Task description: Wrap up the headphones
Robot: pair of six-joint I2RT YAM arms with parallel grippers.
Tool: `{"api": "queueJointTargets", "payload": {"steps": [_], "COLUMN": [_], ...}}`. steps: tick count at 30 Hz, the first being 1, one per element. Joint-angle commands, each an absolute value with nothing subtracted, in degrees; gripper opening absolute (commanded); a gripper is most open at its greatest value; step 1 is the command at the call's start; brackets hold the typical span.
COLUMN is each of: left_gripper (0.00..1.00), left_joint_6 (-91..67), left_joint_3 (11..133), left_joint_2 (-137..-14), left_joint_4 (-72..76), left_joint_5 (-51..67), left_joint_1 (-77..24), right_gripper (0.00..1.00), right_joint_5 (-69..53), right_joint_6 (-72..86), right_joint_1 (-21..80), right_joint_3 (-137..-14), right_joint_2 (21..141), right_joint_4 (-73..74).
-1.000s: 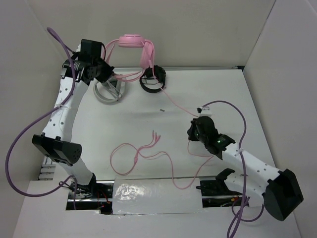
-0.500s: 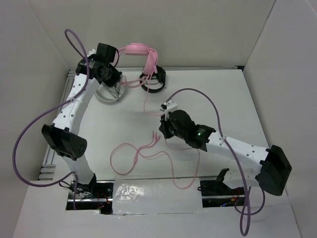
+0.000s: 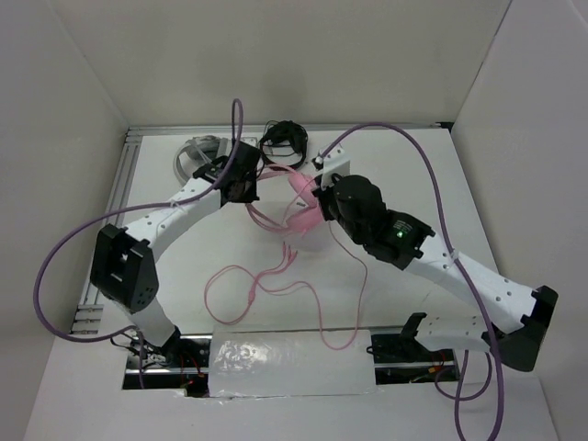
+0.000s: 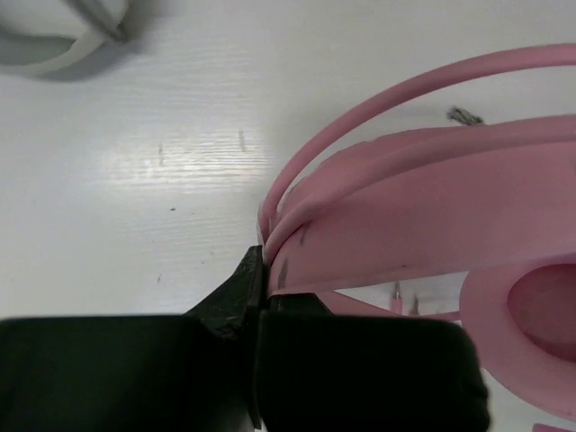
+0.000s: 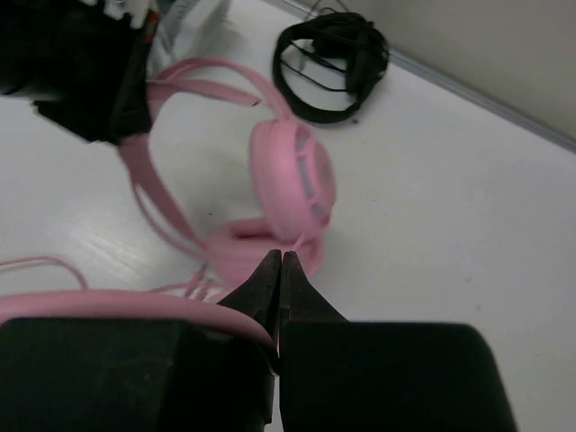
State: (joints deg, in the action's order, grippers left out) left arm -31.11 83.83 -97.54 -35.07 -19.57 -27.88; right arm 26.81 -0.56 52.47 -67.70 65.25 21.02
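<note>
Both arms meet over the pink headphones (image 3: 299, 209), which hang from my left claw above the white table (image 3: 413, 184) a little behind its middle, between my 2 claws. My left claw (image 4: 258, 274) is clenched on the headband (image 4: 423, 225): from the left wrist camera I see its fingers pressed together on the pink band where it curves away to the right, with 1 ear cup at the lower right edge of that view. My right claw (image 5: 279, 270) is also clenched, its 2 fingers meeting tip to tip, and the thin pink cable (image 5: 108, 304) runs in from the left and ends at their seam, so I read it as grasping the cable. From that wrist camera, 1 ear cup (image 5: 292, 175) stands on edge above the other, which hangs in the air above the table. From overhead, the rest of the cable lies in loose loops on the near half of the table. The black headphones (image 5: 364, 56) lie at the far edge behind the pink pair, apart from it, and the grey-white headphones (image 3: 195, 152) sit to their left, near the far left corner.
</note>
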Motion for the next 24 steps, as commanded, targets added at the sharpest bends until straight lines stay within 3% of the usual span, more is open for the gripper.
{"api": "queueJointTargets", "payload": {"steps": [1, 10, 13, 24], "left_gripper": [0.00, 0.00, 0.00, 0.00], "left_joint_6": [-18.6, -10.5, -11.6, -15.5], "left_joint_3": [81.7, 70.3, 66.9, 69.3], "left_joint_2": [-87.6, -77.5, -72.4, -66.3], "left_joint_4": [-17.1, -13.4, -13.0, -18.1], "left_joint_5": [-13.2, -4.9, -8.0, -12.5], "left_joint_1": [-31.1, -38.9, -42.1, -46.6], "right_gripper": [0.00, 0.00, 0.00, 0.00], "right_joint_5": [35.2, 26.6, 23.0, 7.2], "right_joint_6": [-7.5, -11.3, -9.5, -0.2], "right_joint_1": [49.2, 36.1, 31.3, 18.0], "right_joint_3": [-71.1, -78.5, -81.1, -75.6], "right_joint_2": [67.8, 71.4, 73.6, 76.2], "right_joint_4": [22.0, 19.7, 20.1, 15.0]}}
